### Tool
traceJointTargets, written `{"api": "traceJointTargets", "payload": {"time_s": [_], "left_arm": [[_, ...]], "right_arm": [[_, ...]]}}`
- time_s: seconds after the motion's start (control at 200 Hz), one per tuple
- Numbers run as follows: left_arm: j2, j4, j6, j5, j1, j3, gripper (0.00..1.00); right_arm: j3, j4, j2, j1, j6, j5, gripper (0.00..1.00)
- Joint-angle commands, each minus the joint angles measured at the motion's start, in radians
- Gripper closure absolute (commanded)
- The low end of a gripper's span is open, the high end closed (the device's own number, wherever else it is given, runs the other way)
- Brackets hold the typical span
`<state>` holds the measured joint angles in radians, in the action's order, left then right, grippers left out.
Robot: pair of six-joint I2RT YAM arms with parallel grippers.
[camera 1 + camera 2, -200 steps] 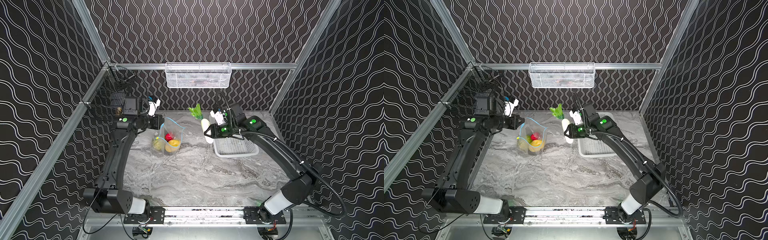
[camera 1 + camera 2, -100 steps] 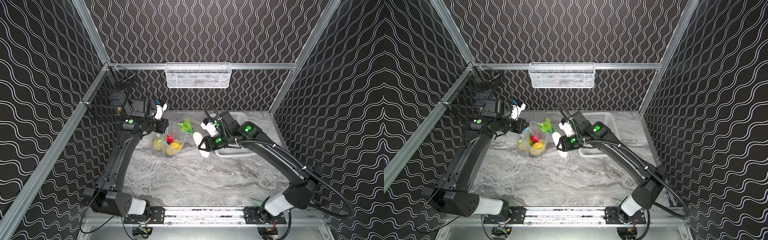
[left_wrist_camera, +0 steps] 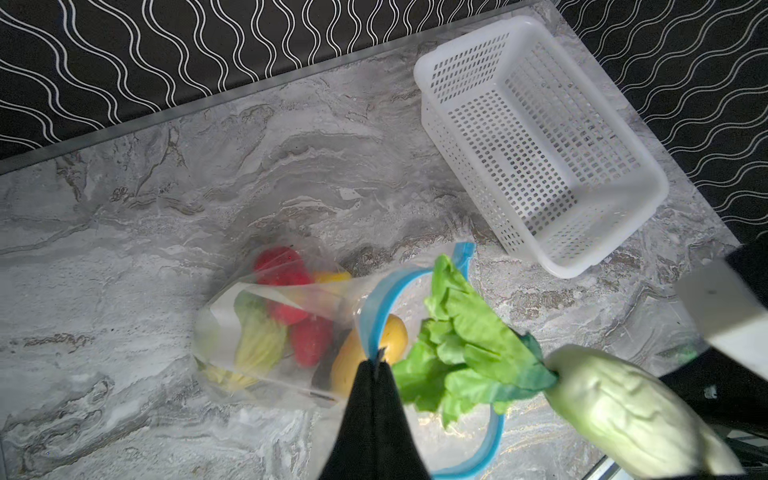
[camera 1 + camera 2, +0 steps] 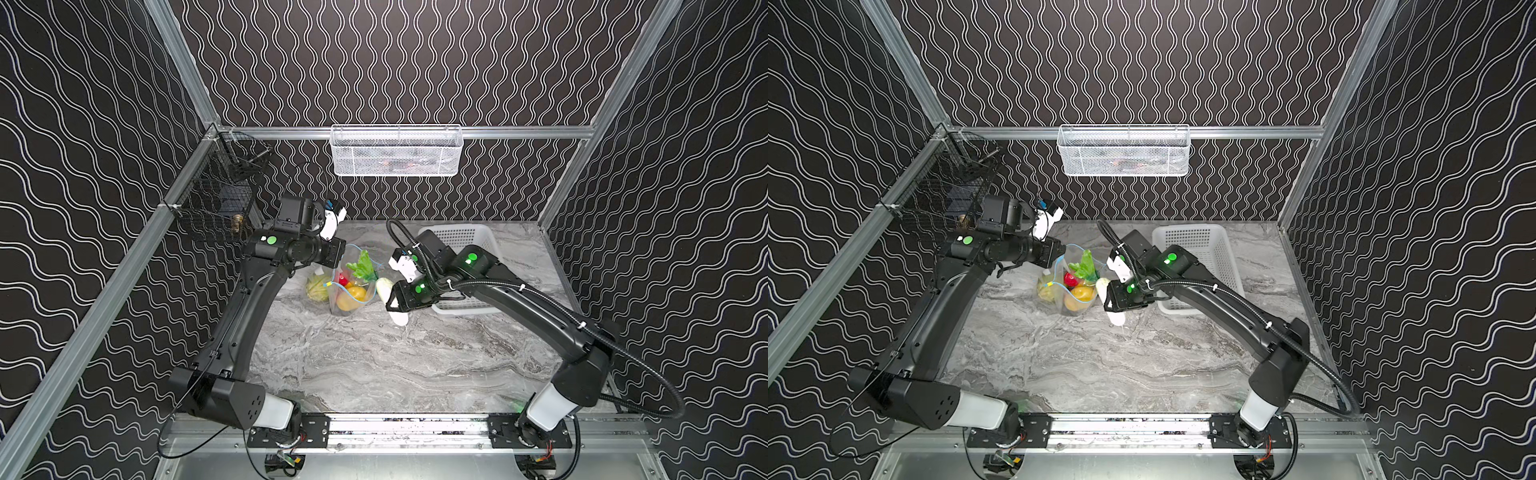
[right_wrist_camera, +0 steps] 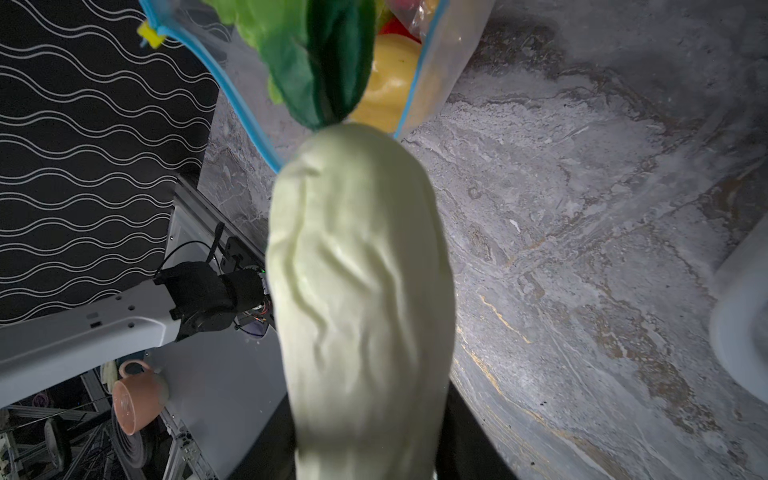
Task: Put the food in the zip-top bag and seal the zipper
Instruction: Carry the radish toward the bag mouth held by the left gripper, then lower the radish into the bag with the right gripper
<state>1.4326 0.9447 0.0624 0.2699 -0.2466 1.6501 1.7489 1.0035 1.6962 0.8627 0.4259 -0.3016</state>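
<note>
The clear zip-top bag [image 4: 347,293] [image 4: 1073,293] stands on the marble top with its mouth held up and open. My left gripper [image 3: 377,365] [image 4: 338,259] is shut on the blue zipper [image 3: 374,307] at the rim. The yellow slider [image 5: 150,35] sits at one end. Red fruits [image 3: 286,274], a green cabbage [image 3: 257,336] and a yellow piece [image 3: 392,332] show through the bag. My right gripper [image 5: 365,449] [image 4: 392,301] is shut on the white radish [image 5: 361,291] [image 4: 384,286]. Its green leaves [image 4: 363,266] [image 3: 469,332] hang over the bag's mouth.
A white perforated basket [image 4: 461,237] [image 3: 540,145] stands behind the right arm, nothing visible inside it. A white wire basket [image 4: 395,149] hangs on the back rail. A black wire cage [image 4: 216,203] hangs on the left rail.
The right gripper has carried the radish left from beside the white basket to the bag's mouth. The left gripper has shifted right and forward, keeping hold of the bag's rim.
</note>
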Motion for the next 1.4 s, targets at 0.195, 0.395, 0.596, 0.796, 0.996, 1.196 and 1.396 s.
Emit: {"api": "traceJointTargets", "payload": {"time_s": [0.195,0.395,0.596,0.796,0.996,1.196,1.396], "left_arm": [[-0.07,-0.007,0.007,0.052,-0.014,-0.09,1.0],[-0.084,0.003,0.02,0.046,-0.035,-0.105,1.0],[-0.074,0.005,0.01,0.065,-0.051,-0.104,1.0],[-0.051,0.008,-0.01,0.099,-0.062,-0.094,1.0],[-0.036,0.011,-0.028,0.087,-0.069,-0.075,1.0],[-0.032,0.017,-0.053,0.103,-0.068,-0.069,1.0],[-0.046,-0.002,-0.091,0.144,-0.042,-0.08,1.0]], "right_arm": [[0.056,-0.032,0.093,0.004,0.027,-0.056,1.0],[0.168,-0.009,0.175,0.002,0.031,-0.047,1.0],[0.186,-0.094,0.21,-0.014,0.092,-0.072,1.0],[0.136,-0.254,0.215,-0.04,0.188,-0.082,1.0],[-0.001,-0.518,0.174,-0.047,0.312,-0.069,1.0],[-0.037,-0.672,0.195,-0.046,0.388,-0.028,1.0],[-0.041,-0.759,0.228,-0.039,0.409,0.072,1.0]]}}
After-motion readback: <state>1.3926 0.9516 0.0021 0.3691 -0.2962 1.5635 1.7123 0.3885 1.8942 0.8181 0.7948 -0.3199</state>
